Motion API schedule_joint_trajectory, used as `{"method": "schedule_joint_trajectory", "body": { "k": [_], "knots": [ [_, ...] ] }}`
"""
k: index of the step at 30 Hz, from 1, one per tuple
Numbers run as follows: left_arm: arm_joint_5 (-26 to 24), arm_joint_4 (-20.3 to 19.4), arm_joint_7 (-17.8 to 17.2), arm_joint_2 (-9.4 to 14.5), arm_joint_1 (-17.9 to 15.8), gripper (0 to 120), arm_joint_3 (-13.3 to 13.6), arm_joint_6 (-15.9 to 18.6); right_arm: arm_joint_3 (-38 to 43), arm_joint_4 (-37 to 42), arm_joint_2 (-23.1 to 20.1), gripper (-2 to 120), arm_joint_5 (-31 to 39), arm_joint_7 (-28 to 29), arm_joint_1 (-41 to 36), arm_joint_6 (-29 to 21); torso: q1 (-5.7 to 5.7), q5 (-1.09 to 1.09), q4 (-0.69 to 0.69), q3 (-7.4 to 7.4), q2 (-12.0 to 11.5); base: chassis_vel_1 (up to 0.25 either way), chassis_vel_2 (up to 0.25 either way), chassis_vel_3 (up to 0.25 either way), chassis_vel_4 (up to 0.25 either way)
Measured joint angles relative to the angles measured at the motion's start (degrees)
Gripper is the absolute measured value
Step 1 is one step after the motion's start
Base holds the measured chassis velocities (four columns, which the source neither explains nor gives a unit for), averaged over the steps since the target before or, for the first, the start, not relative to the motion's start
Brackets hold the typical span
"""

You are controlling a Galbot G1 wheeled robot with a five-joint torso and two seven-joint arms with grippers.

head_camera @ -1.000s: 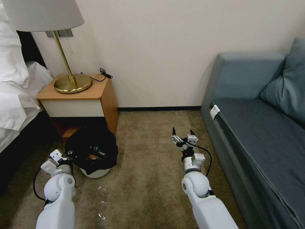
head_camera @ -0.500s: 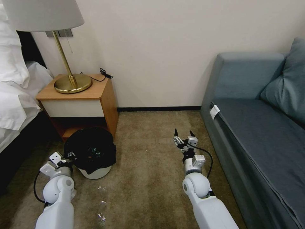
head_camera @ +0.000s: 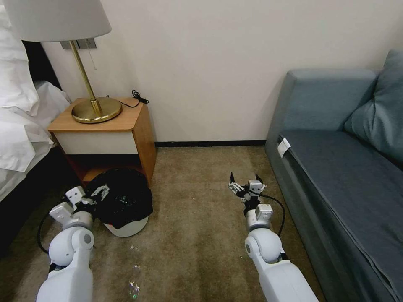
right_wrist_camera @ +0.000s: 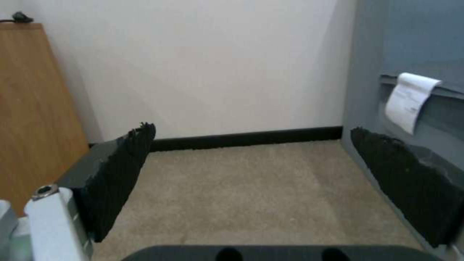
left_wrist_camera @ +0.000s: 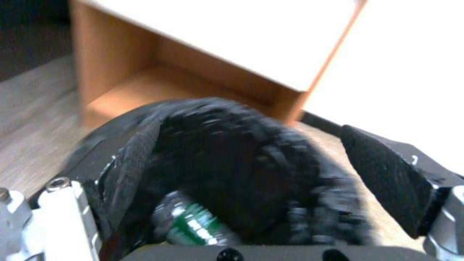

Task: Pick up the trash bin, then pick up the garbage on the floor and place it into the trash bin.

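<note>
The trash bin (head_camera: 126,209) sits on the carpet just in front of the nightstand (head_camera: 105,134), a green-labelled bottle (left_wrist_camera: 193,226) inside. The left gripper (head_camera: 97,193) hovers above its rim, fingers spread; the right gripper (head_camera: 245,181) hovers spread, well apart from the nightstand.

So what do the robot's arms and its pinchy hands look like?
Both arms are smooth, glossy white, with round ball-shaped joints and silver-grey blocks at the wrists. A thin black cable loops beside each wrist. The left gripper and right gripper each have two pointed fingers faced with rough black pads, mounted on white and metal parts with small screws.
</note>
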Motion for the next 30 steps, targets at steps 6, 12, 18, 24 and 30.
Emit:
{"method": "schedule_joint_trajectory", "body": {
  "k": [6, 12, 18, 24, 30],
  "knots": [
    [3.2, -0.7, 4.7, 1.0, -0.5, 100, 2.0, -2.2, 2.3, 0.1, 0.2, 100, -0.8, -1.4, -1.3, 1.4, 0.00, 0.00, -0.02, 0.00, 0.0, 0.000, 0.000, 0.000, 0.000],
    [7.5, 0.7, 9.2, 1.7, 0.5, 100, 4.7, -9.5, 2.3, -2.3, 0.6, 100, -1.8, -1.9, -0.5, 3.2, 0.00, 0.00, 0.02, 0.00, 0.0, 0.000, 0.000, 0.000, 0.000],
    [10.9, 2.3, 9.7, 0.8, 0.4, 98, 9.6, -13.6, 2.5, -5.0, 0.5, 100, -2.8, -2.7, 0.3, 5.4, 0.00, 0.00, 0.00, 0.00, 0.0, 0.000, 0.000, 0.000, 0.000],
    [11.9, 4.1, 11.1, 1.3, -0.2, 99, 12.3, -17.0, 2.1, -7.0, 1.5, 100, -3.5, -3.2, 0.5, 9.2, 0.00, 0.00, 0.00, 0.00, 0.0, 0.000, 0.000, 0.000, 0.000],
    [13.0, 4.6, 10.4, 0.6, -0.8, 99, 12.5, -20.1, 1.6, -7.7, 1.4, 100, -4.8, -3.8, 1.3, 10.1, 0.00, 0.00, 0.00, 0.00, 0.0, 0.000, 0.000, 0.000, 0.000]
  ]
}}
